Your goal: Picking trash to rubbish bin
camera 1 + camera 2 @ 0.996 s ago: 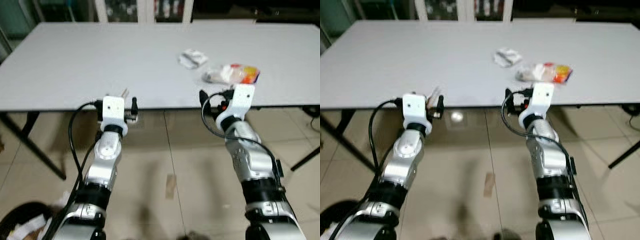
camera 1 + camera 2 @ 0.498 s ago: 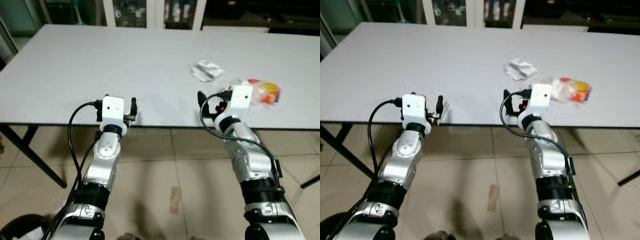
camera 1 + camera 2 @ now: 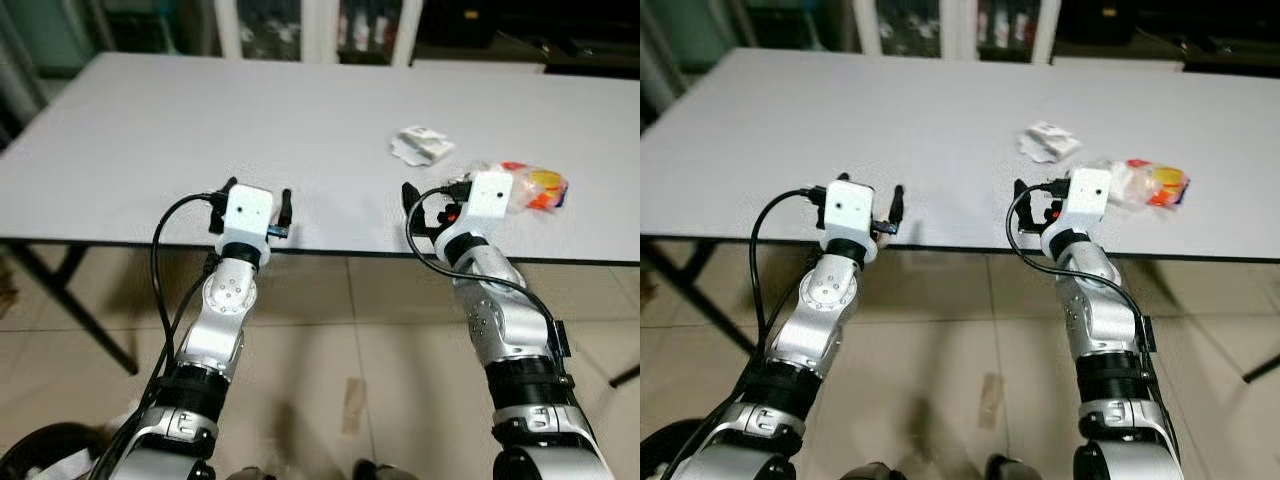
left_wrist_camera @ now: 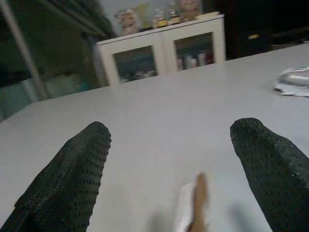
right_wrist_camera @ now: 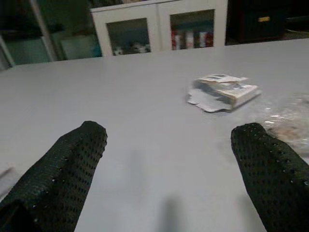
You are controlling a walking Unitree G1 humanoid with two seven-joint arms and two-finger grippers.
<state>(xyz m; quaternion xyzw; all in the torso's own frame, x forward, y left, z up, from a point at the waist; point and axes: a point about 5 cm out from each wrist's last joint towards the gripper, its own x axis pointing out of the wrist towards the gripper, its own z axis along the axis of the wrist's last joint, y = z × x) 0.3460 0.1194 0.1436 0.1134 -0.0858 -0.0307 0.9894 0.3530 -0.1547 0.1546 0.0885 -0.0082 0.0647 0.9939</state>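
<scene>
both grippers, left gripper (image 4: 169, 159) and right gripper (image 5: 166, 164), hover wide open and empty at the table (image 3: 150, 140) edge. white wrapper (image 3: 420, 144) and clear snack bag (image 3: 530, 186) lie ahead of the right one. approach stage; reaching forward likely comes next.

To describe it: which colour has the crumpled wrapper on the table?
White wrapper, clearest in the right wrist view.

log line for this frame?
left claw: open, at table edge over small scrap | right claw: open, facing white wrapper | clear bag: on table
</scene>
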